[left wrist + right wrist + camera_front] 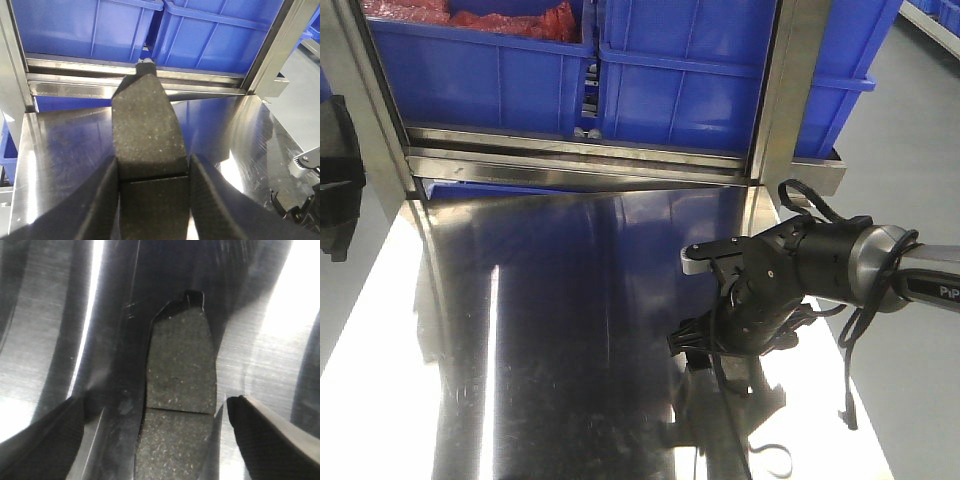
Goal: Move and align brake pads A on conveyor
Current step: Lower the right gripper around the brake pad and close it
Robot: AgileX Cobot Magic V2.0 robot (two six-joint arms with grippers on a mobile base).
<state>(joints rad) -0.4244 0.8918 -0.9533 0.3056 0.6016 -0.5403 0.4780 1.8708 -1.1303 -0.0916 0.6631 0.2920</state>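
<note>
Gritty matt pad, glossy steel table

A shiny steel table mirrors the blue above it, with bright glare streaking its surface. Behind a steel rail two blue plastic bins sit side by side, the left one holding red material. A steel upright crosses the right bin, and grey floor lies beyond.

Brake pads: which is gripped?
The grey-brown gritty pad in the left gripper, fingers tight on both edges; the pad at the right gripper lies on steel, fingers clear.
</note>
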